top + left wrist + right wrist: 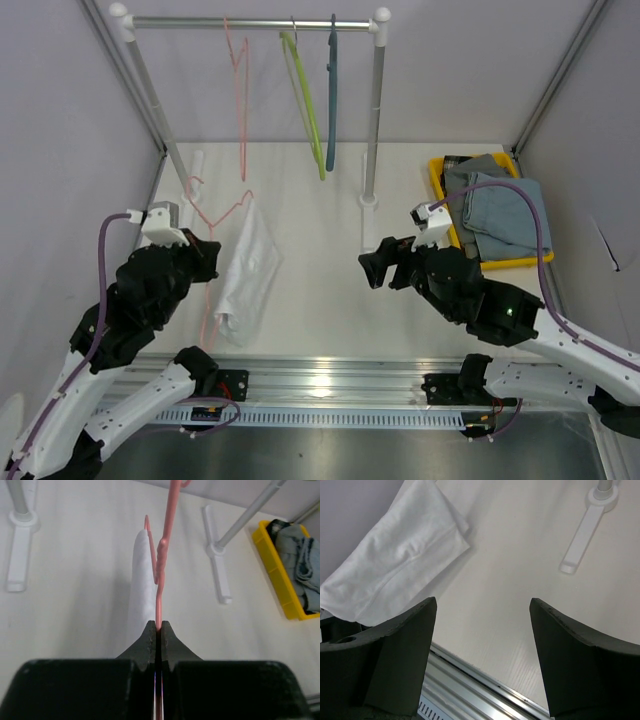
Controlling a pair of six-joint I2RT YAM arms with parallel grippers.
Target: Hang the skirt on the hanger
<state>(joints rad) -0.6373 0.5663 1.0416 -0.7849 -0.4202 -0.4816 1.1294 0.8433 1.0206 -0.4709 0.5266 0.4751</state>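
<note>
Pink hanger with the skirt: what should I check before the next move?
1. Grip: left gripper shut on pink hanger: ok.
2. Load: white skirt hangs from that hanger: ok. How securely it sits: cannot tell.
3. Free arm: right gripper open and empty: ok.
4. Clearance: right gripper apart from the skirt: ok.
5. Destination: rail shows a bare stretch: ok.

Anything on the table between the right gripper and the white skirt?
No. In the top view the table between the right gripper and the skirt is bare; the right wrist view agrees.
</note>
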